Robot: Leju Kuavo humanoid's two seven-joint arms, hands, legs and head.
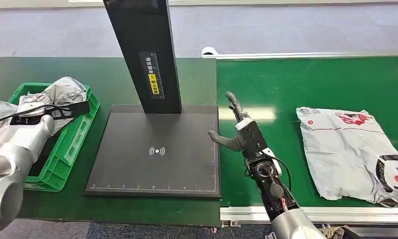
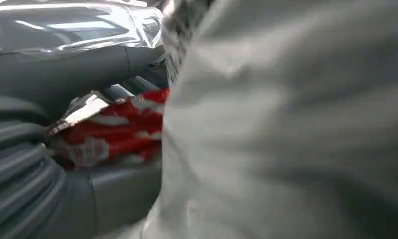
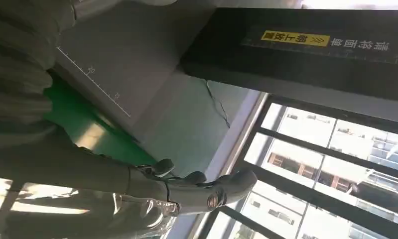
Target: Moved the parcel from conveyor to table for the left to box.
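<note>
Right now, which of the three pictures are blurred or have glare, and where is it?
Head view: sharp, with a pale glare patch on the conveyor belt beside the right hand. Left wrist view: very blurred, a grey parcel too close to focus. Right wrist view: bright, washed-out window behind the fingers.

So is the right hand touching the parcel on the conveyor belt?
Apart. The head view shows the right hand raised with fingers spread, and a wide strip of bare green conveyor belt lies between it and the parcel.
</note>
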